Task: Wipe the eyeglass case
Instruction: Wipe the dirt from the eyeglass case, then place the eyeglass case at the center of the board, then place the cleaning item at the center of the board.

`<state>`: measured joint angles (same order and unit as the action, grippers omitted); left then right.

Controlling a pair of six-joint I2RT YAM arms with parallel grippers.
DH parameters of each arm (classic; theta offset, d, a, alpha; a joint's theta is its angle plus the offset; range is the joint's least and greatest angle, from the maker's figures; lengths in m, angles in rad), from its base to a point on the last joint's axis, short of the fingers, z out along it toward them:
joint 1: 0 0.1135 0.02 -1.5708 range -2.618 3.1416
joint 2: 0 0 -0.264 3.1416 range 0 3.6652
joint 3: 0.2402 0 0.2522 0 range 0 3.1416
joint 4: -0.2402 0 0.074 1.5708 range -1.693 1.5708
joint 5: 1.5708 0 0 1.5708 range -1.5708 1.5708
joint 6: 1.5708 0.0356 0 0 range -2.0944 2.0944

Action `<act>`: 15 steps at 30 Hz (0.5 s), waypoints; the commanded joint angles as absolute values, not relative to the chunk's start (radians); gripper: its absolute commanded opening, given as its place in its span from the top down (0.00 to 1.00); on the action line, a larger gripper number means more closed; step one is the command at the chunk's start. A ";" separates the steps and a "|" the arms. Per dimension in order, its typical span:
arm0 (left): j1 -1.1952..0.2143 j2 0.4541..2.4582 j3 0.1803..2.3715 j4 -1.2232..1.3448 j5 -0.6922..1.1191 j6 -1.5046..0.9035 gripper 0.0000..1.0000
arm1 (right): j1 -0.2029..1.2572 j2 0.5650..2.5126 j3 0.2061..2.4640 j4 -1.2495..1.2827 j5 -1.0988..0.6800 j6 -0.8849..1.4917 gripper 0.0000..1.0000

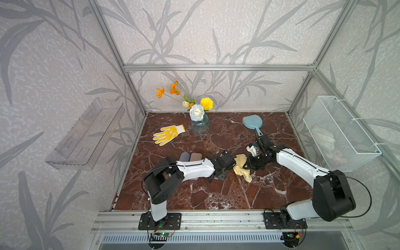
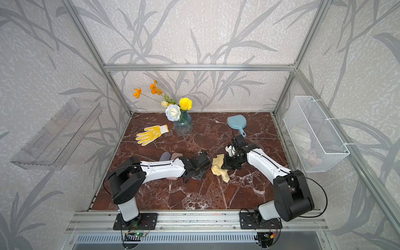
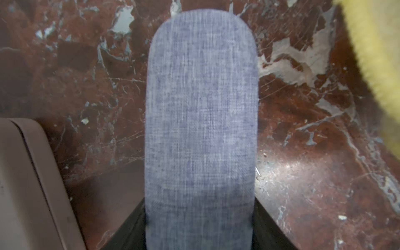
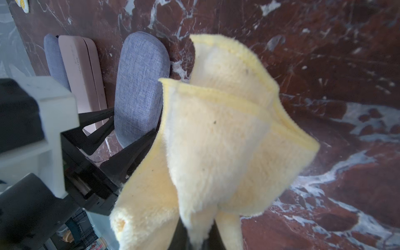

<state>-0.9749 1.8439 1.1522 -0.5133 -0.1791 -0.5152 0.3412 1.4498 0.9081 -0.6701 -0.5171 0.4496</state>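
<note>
Left gripper: I have my left gripper [image 3: 199, 201] clenched on one end of the eyeglass case [image 3: 201, 108]. One black finger [image 3: 129, 229] sits against each long side.
Eyeglass case: blue-grey woven fabric with rounded ends. I hold it over the middle of the desk [image 1: 216, 194]. In both top views my left wrist hides it. I cannot tell whether it touches the desk.
Right gripper: I have my right gripper [image 1: 246, 167] clamped on a bunched yellow cloth [image 1: 240, 165]. The folds fan out past the fingertips and one corner trails toward the front edge.
Cloth to case: in the right wrist view the cloth [image 4: 216, 140] overlaps one long side of the case [image 4: 140, 86]. In the left wrist view it shows only as a yellow strip [image 3: 378, 54], apart from the case. I cannot confirm contact.
Arms: both reach inward and the wrists nearly meet at the desk middle.
Spare cases: a second blue-grey case [image 1: 184, 156] and a pink case [image 1: 195, 157] lie side by side left of the middle, partly under my left forearm.
Glove: yellow-dotted work glove [image 1: 167, 134], toward the far-left corner.
Vase: glass vase of flowers [image 1: 200, 125], at the middle of the far edge.
Dustpan: blue dustpan [image 1: 252, 123], toward the far-right corner.
Wire basket: white basket [image 1: 337, 134], on the right wall.
</note>
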 commanded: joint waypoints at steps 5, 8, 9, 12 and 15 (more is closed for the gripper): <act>-0.981 1.837 1.163 -0.691 -0.098 -0.624 0.20 | 0.347 1.495 0.935 -0.652 -0.488 0.445 1.00; -0.981 1.784 1.160 -0.667 -0.089 -0.613 0.14 | 0.349 1.498 0.958 -0.694 -0.390 0.411 0.99; -0.982 1.769 1.158 -0.660 -0.086 -0.608 0.13 | 0.348 1.501 0.963 -0.710 -0.346 0.402 0.94; -0.982 1.730 1.143 -0.624 -0.069 -0.606 0.12 | 0.350 1.529 0.978 -0.763 -0.225 0.366 0.79; -0.982 1.698 1.133 -0.587 -0.049 -0.602 0.12 | 0.364 1.568 0.983 -0.783 -0.108 0.344 0.66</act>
<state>-0.9806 1.7428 1.1522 -0.6106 -0.0750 -0.6003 0.3527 1.5330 0.9665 -0.7185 -0.2657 0.3885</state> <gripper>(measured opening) 0.882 0.324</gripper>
